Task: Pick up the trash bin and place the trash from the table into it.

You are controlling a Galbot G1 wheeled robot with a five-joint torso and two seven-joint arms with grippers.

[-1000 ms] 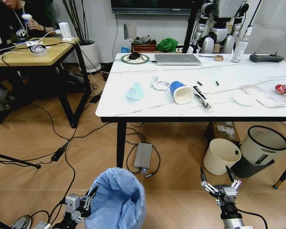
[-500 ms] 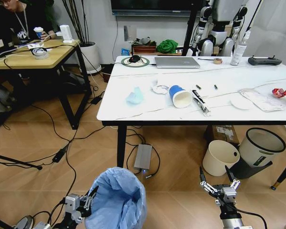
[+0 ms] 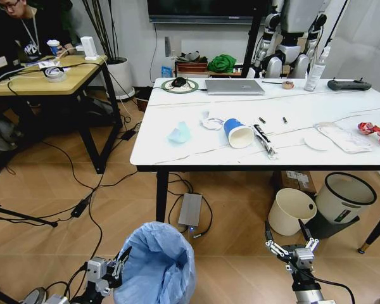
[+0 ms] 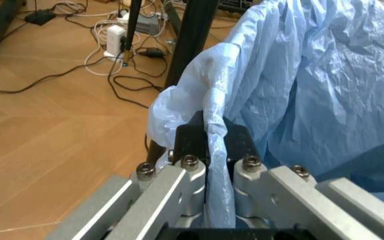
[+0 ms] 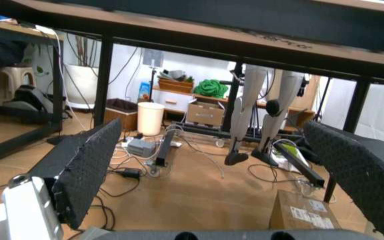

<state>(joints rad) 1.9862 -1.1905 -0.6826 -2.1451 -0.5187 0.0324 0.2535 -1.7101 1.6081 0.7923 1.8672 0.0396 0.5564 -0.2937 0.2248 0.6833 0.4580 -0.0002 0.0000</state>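
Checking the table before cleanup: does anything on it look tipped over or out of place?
Yes: the blue-white paper cup lies tipped on its side on the table, with crumpled tissues scattered nearby.

Trash bin (image 3: 157,266): crinkly translucent light-blue bag over the rim. Left gripper (image 4: 209,150): silver metal, black pads, pinching that blue film. Right gripper (image 3: 291,237): silver body, black textured fingers (image 5: 85,170). Table (image 3: 177,152): white marble-look top, thin grey veins, black legs. On the table: pale-blue tissue (image 3: 179,133), blue cup (image 3: 239,133) with white inside, red wrapper (image 3: 375,131). Under the table: cream bucket (image 3: 292,211), white-and-dark-grey bin (image 3: 342,197).
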